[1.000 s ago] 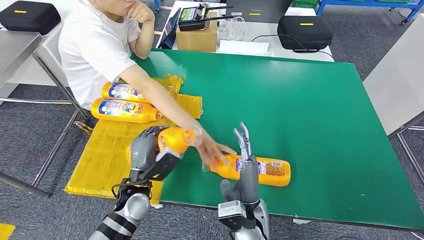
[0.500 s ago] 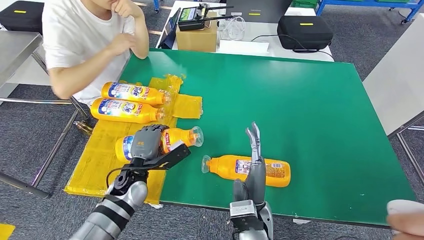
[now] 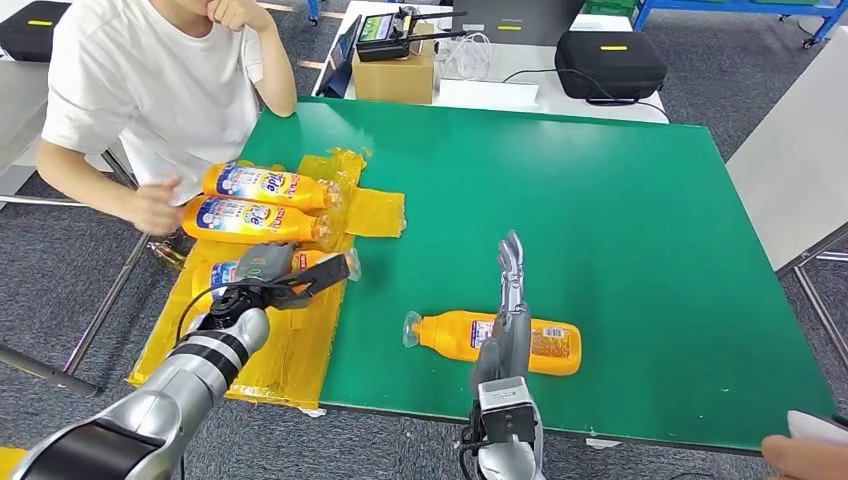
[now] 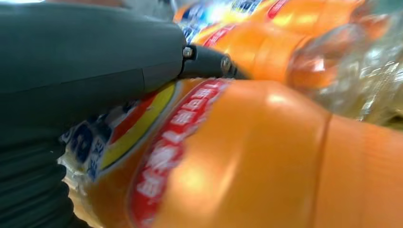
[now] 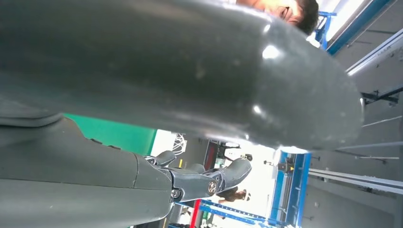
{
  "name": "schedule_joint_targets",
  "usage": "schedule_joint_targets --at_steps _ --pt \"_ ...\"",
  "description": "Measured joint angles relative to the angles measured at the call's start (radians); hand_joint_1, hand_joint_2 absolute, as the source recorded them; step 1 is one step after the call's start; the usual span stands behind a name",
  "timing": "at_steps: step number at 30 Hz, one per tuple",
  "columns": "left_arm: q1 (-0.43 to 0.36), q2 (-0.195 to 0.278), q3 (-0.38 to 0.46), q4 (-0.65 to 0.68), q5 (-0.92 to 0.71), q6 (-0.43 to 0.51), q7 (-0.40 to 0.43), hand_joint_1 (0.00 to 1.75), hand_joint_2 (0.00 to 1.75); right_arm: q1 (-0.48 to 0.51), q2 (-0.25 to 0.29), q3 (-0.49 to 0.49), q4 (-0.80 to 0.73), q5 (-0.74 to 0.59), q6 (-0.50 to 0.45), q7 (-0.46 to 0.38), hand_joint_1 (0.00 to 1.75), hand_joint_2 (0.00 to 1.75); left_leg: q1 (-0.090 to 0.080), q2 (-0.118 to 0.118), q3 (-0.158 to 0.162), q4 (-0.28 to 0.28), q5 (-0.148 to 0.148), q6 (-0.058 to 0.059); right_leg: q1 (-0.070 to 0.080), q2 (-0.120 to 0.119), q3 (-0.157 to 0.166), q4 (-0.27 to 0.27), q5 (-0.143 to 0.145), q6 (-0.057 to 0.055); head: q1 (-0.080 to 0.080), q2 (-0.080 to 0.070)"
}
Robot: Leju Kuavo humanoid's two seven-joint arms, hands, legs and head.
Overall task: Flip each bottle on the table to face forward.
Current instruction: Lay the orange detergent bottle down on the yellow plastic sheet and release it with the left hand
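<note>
left hand [image 3: 268, 272] is letting go of an orange bottle [image 3: 225, 275] over the yellow sheet [image 3: 262, 345] off the bench's left edge; fingers cover its middle so most of the body is hidden in head view, just a bit of blue-white label by the base and an orange bit near the neck show. left wrist view is v. close and blurred: orange bottle [image 4: 266, 156] w/ red band and blue/yellow label, text unreadable, thick grey thumb [image 4: 85, 57] lying across it. cap end hard to make out under the fingers.

right hand [image 3: 508, 310] stands on edge, fingers straight and close together, pointing to the far edge, holding nothing. it sits in front of the lying bottle [image 3: 452, 334] near the bench's [image 3: 600, 200] front edge, covering part of its label; cannot tell if it touches. that bottle lies on its side, clear cap toward the left edge, base toward the right, white label w/ small print facing up, print too small to read. right wrist view is mostly own grey hand [image 5: 190, 95], a strip of green bench behind.

two more bottles [image 3: 262, 184] [image 3: 248, 219] lie side by side on the yellow sheet by the left edge, blue-white labels up. a person's hand [image 3: 155, 208] is just beside the nearer one's base. another person's fingers [image 3: 800, 458] cut off past the front right corner.
</note>
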Motion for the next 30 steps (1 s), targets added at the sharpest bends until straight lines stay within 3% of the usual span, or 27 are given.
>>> schedule_joint_targets --at_steps 7,10,14,20,26,28,30 --pt "-0.045 0.0 0.081 0.069 0.155 -0.164 -0.127 0.0 1.75 -0.004 0.002 -0.023 0.018 -0.012 0.017 -0.002 0.0 0.0 0.0 -0.001 0.003 0.0 0.0 0.0 0.0 -0.001 0.004 0.0 0.0 0.0 0.0 0.0" --pt "-0.05 -0.003 0.091 0.074 0.195 -0.191 -0.174 0.0 1.75 -0.004 0.002 -0.035 0.021 -0.011 0.017 -0.007 0.0 0.0 0.0 -0.002 0.006 0.0 0.0 0.0 0.0 -0.002 0.006 0.0 0.0 0.0 0.0 0.0" --pt "-0.017 -0.021 0.1 0.03 0.343 -0.217 -0.297 0.0 1.75 -0.004 0.0 -0.047 0.023 0.013 0.001 -0.01 0.0 0.0 0.0 -0.002 0.008 0.0 0.0 0.0 -0.001 -0.001 0.008 0.0 0.0 0.0 0.0 0.0" --pt "0.162 -0.037 0.07 -0.258 0.668 -0.234 -0.386 0.0 1.75 0.007 -0.016 -0.071 0.03 0.079 -0.047 -0.01 0.0 0.0 -0.001 -0.001 0.006 0.0 0.0 0.0 -0.001 -0.001 0.005 0.0 0.0 0.0 0.0 0.0" --pt "0.326 -0.061 0.023 -0.608 0.899 -0.053 -0.486 0.0 1.75 0.029 -0.036 -0.089 0.042 0.167 -0.113 -0.009 0.0 0.0 -0.001 -0.001 0.001 0.0 0.0 0.0 0.0 -0.001 0.0 -0.001 0.0 0.0 0.0 0.0" --pt "0.365 -0.072 0.011 -0.711 0.972 0.008 -0.53 0.0 1.75 0.034 -0.043 -0.093 0.048 0.226 -0.139 0.011 0.0 0.87 -0.001 -0.001 0.0 0.0 0.0 0.0 0.0 -0.001 0.0 -0.001 0.0 0.0 0.0 0.0" --pt "0.399 -0.08 0.005 -0.797 1.005 0.062 -0.568 0.0 1.75 0.034 -0.053 -0.1 0.068 0.375 -0.15 0.1 0.0 1.75 -0.001 0.0 0.0 0.0 0.0 0.0 0.0 -0.001 0.0 -0.001 0.0 0.0 0.0 0.0"
